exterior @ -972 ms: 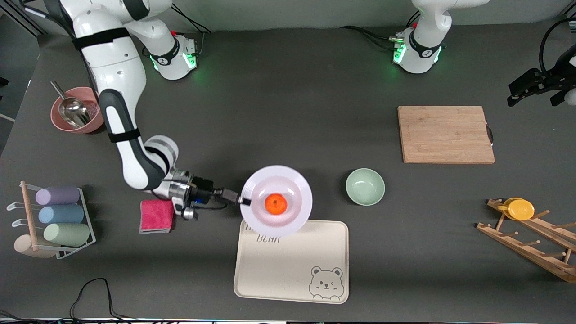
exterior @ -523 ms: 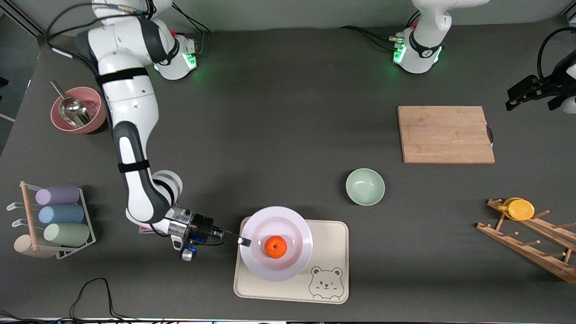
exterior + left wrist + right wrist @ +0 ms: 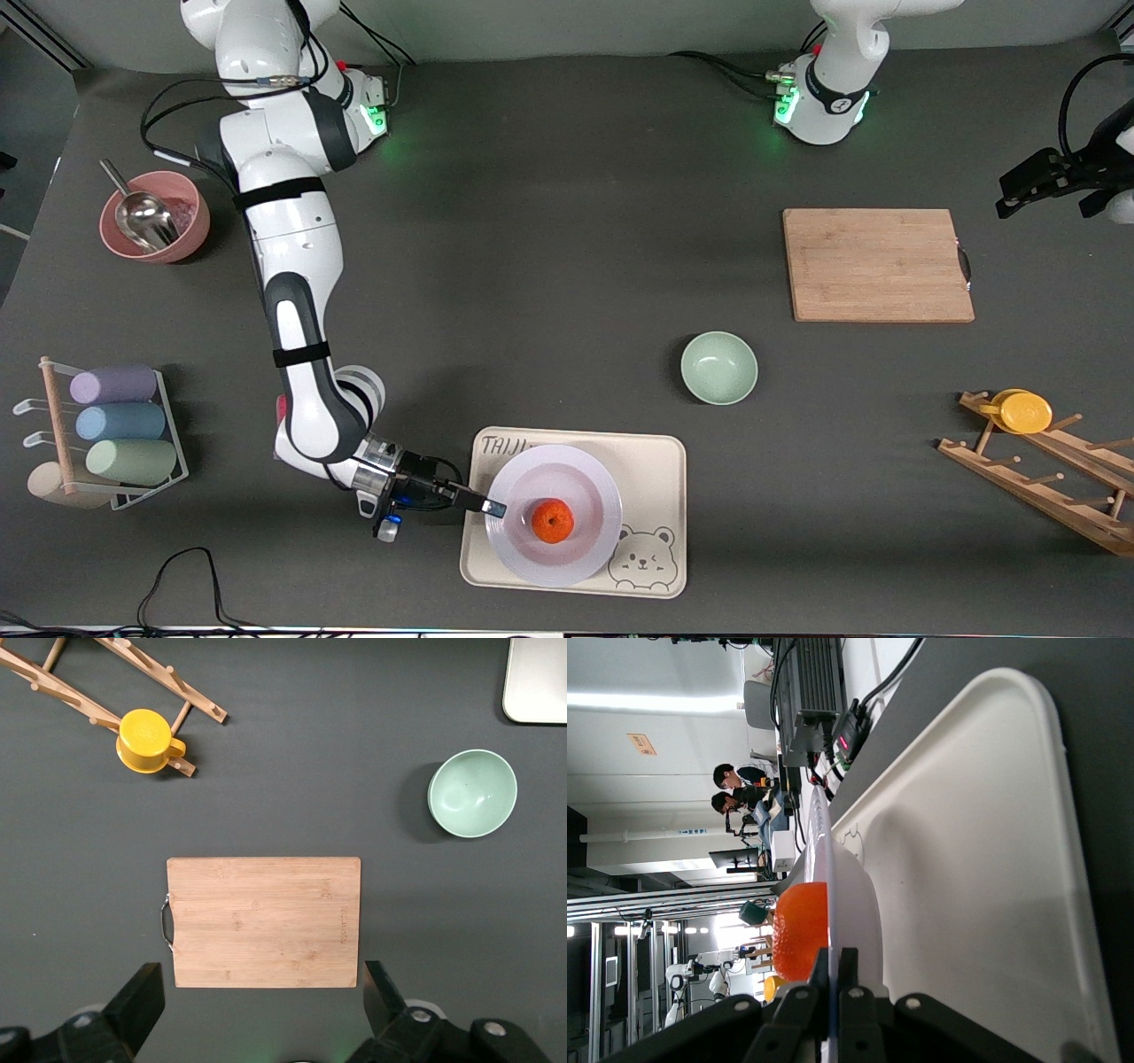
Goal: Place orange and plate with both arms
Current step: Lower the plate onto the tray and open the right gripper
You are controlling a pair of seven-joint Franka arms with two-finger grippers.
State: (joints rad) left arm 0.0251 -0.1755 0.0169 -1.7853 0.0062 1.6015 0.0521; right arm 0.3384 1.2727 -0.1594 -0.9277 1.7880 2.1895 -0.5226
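The pale lavender plate (image 3: 580,483) sits level over the cream bear-printed tray (image 3: 656,456), with the orange (image 3: 552,520) in its middle. My right gripper (image 3: 494,508) is shut on the plate's rim at the edge toward the right arm's end. In the right wrist view its fingers (image 3: 834,961) pinch the thin rim (image 3: 832,886), the orange (image 3: 799,930) rests just past them, and the tray (image 3: 966,859) lies under the plate. Whether the plate touches the tray I cannot tell. My left gripper (image 3: 1019,186) waits open, high over the wooden cutting board (image 3: 266,917).
A mint-green bowl (image 3: 718,368) stands farther from the camera than the tray. The cutting board (image 3: 877,264) and a wooden rack with a yellow cup (image 3: 1026,412) are at the left arm's end. A pink bowl with a scoop (image 3: 152,217) and a cup rack (image 3: 115,425) are at the right arm's end.
My right gripper has carried the plate with the orange toward the front camera, from the tray's farther edge to over the tray's middle. The left arm has hardly moved.
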